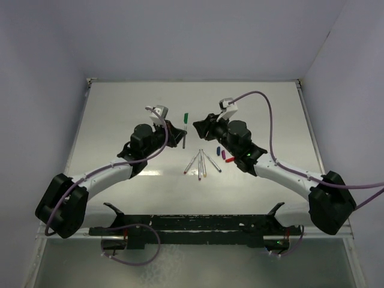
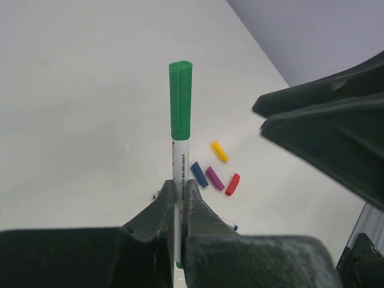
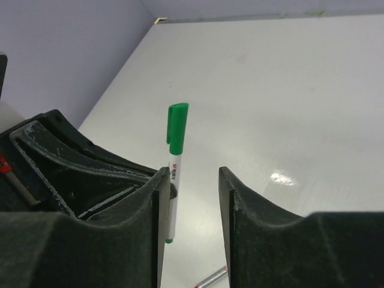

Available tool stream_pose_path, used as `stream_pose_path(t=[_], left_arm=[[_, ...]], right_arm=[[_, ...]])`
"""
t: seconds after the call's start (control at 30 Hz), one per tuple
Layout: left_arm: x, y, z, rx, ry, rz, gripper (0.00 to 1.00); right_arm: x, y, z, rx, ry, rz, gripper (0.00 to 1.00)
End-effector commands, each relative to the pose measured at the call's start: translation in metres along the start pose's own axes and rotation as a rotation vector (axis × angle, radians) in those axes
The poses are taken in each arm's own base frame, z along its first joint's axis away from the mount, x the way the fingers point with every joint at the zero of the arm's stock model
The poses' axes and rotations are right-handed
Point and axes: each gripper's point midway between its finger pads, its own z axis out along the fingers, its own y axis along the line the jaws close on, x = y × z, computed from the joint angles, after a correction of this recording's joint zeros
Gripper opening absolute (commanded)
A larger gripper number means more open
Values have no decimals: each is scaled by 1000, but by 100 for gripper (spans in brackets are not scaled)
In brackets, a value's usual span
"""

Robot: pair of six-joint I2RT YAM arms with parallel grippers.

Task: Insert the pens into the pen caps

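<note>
1. well, the table [image 1: 258, 108] carries all the spare parts near its middle, likely so that either side can reach them.
2. left gripper [image 2: 179, 192]: jaws clenched on the barrel of 1 pen [image 2: 180, 157], which sticks straight out past the fingertips, its far end already capped.
3. right gripper [image 3: 195, 180]: jaws released and the gap empty. that pen stands beyond the fingertips, unpinched and clear of them.
4. 4 loose pens [image 1: 203, 163] lie fanned on the table, uncapped.
5. the green cap [image 2: 180, 99] sits on the held pen's far end, seemingly seated. the blue cap [image 2: 198, 174], purple cap [image 2: 214, 178], red cap [image 2: 233, 184] and yellow cap [image 2: 219, 151] lie clustered beyond the jaws.
</note>
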Motion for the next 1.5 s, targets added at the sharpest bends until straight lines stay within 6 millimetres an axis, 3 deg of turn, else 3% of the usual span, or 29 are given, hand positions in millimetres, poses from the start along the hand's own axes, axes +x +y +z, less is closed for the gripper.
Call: stream_pose_path(t=[0.0, 0.1, 0.17, 0.2, 0.53, 0.67, 0.87, 1.23, 1.47], left_arm=[[10, 31, -10, -146, -1, 21, 0], [17, 51, -11, -231, 30, 30, 0], [15, 60, -10, -270, 42, 41, 0], [14, 65, -9, -286, 51, 48, 0], [5, 121, 0, -386, 100, 5, 0], [20, 148, 14, -426, 195, -9, 0], [39, 174, 33, -463, 304, 7, 0], [60, 206, 45, -530, 407, -31, 1], [67, 212, 46, -549, 427, -62, 14]], right_arm=[[-60, -6, -13, 93, -151, -115, 48], [-69, -12, -19, 113, -160, -145, 82], [-70, -20, -20, 130, -141, -152, 98], [-69, -22, -21, 126, -131, -161, 100], [-66, -51, -44, 112, -229, -165, 100], [-61, -60, -42, 148, -219, -166, 100], [-53, -76, -41, 218, -204, -142, 99], [-35, -81, -39, 237, -120, -79, 100], [-36, -81, -47, 232, -145, -65, 100]])
